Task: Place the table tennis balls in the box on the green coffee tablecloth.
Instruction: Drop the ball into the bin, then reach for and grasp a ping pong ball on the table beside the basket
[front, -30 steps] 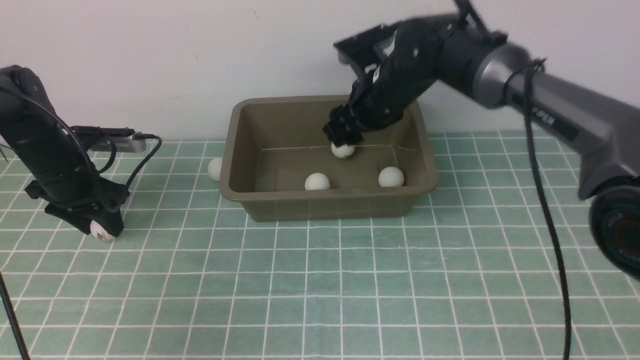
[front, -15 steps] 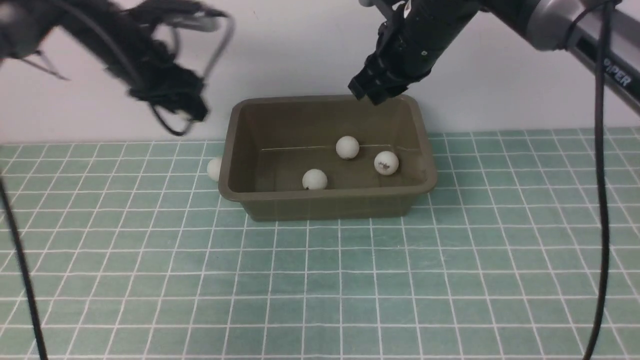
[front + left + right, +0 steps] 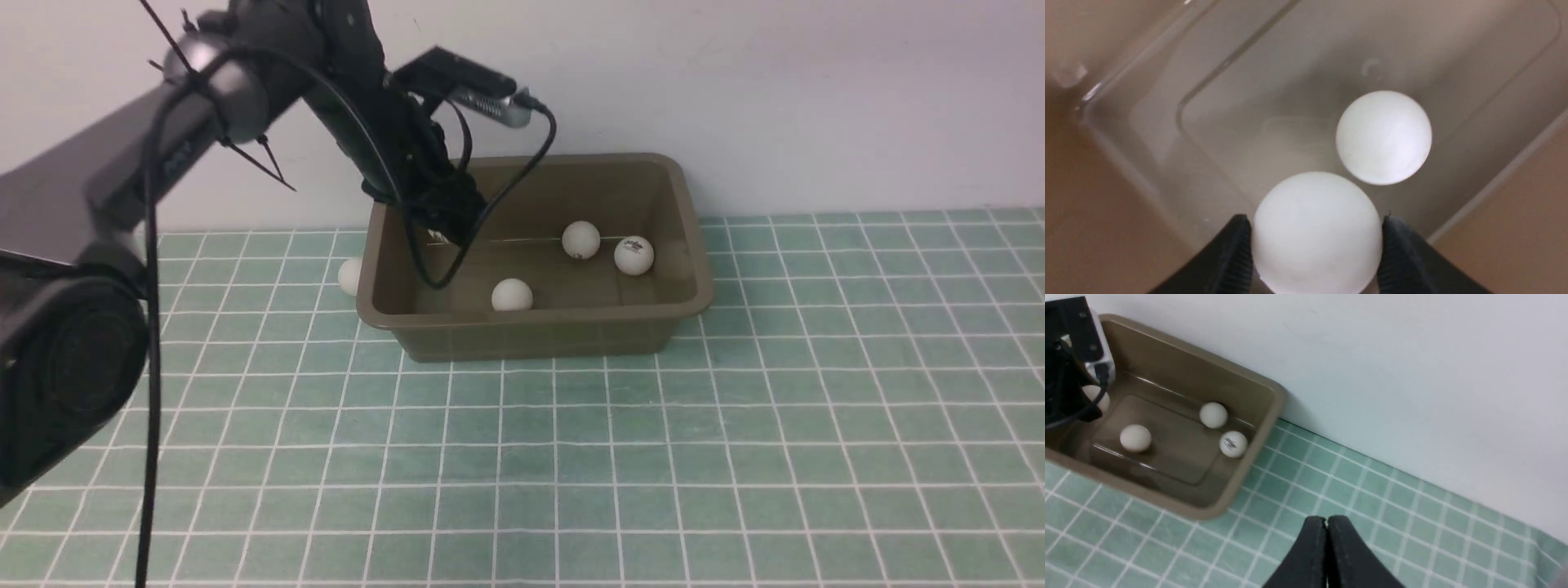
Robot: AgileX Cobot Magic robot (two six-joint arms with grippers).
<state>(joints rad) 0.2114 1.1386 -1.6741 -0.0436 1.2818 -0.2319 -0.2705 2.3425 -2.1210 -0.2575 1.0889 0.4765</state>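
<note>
Tablecloth (image 3: 735, 425): teal-green with a thin white grid of small squares.
Box (image 3: 531, 335): plain olive-brown.
Table tennis balls (image 3: 580, 239): matte white. Logo ball (image 3: 633, 255) has a small dark print; front ball (image 3: 512, 295) is plain.
Held ball (image 3: 1316, 241): white with a dark print.
Left gripper (image 3: 1315, 222) and right gripper (image 3: 1326, 519): black.
Wall (image 3: 816, 98): off-white.

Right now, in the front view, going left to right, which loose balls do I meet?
Stray ball → front ball → back ball → rightmost ball.
</note>
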